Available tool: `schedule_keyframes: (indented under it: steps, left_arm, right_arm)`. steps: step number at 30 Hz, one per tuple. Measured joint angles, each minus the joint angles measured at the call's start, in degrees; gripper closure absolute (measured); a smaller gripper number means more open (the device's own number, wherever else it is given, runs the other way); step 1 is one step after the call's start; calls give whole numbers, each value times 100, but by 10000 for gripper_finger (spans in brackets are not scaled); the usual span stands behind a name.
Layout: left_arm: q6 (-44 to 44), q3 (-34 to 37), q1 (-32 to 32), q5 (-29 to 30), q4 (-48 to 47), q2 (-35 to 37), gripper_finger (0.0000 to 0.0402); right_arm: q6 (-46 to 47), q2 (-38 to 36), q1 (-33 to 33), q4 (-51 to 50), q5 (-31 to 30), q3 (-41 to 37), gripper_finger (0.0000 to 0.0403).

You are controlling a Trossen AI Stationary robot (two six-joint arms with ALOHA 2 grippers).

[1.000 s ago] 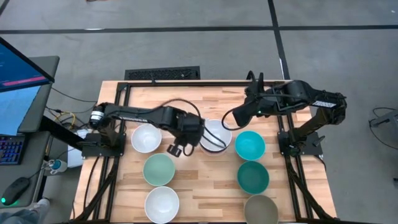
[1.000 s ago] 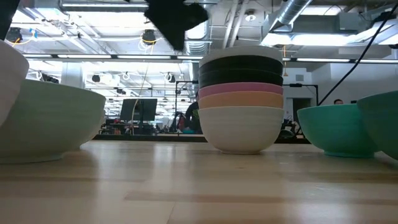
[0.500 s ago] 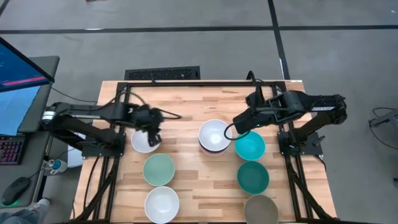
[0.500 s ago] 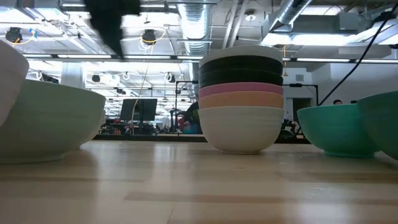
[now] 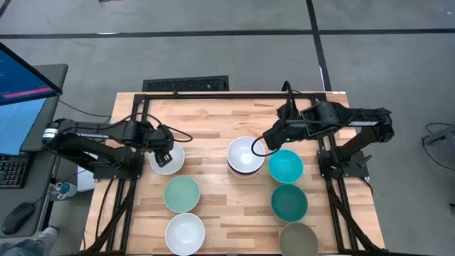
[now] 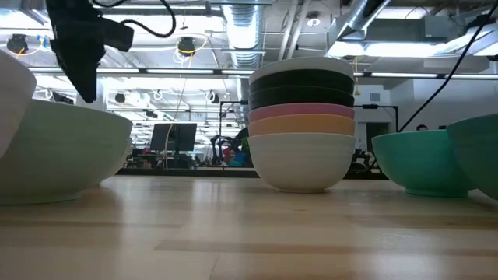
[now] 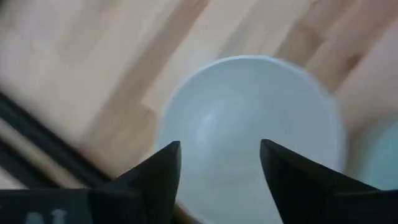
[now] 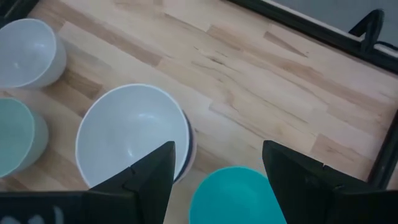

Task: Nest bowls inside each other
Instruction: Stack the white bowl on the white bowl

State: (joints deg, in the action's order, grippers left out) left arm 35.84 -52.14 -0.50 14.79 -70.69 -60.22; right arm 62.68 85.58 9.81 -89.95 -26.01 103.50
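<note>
Dark left gripper point(image 5: 166, 146) over white bowl point(image 5: 168, 161), fingers point(image 7: 155, 171) spread.

Grey floor point(image 5: 213, 50) (black seams) surrounds the wooden table point(image 5: 213, 121).

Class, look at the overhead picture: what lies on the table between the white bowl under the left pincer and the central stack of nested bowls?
Only bare wooden tabletop separates the round white bowl below the left pincer from the stack of nested bowls; the high view shows it.
</note>
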Motion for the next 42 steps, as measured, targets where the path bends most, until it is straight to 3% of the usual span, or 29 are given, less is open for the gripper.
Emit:
schedule_keyframes:
  steps: [4,10,20,33,42]
  left_arm:
    - [-744,-1,329,226,-251,-101,177]
    - [-2229,150,1030,-258,-286,-313,185]
    - [-4072,539,1941,-978,439,-355,216]
    - [-5245,555,3067,-1790,771,-362,220]
    - [-5661,553,3301,-1951,754,-526,220]
  right_arm:
    - [-37,0,-97,-2,-3,0,137]
    - [-119,0,-95,9,42,0,137]
    - [-58,0,-43,24,103,0,137]
    - [-14,0,-42,22,168,2,137]
    - [-25,0,66,24,51,2,137]
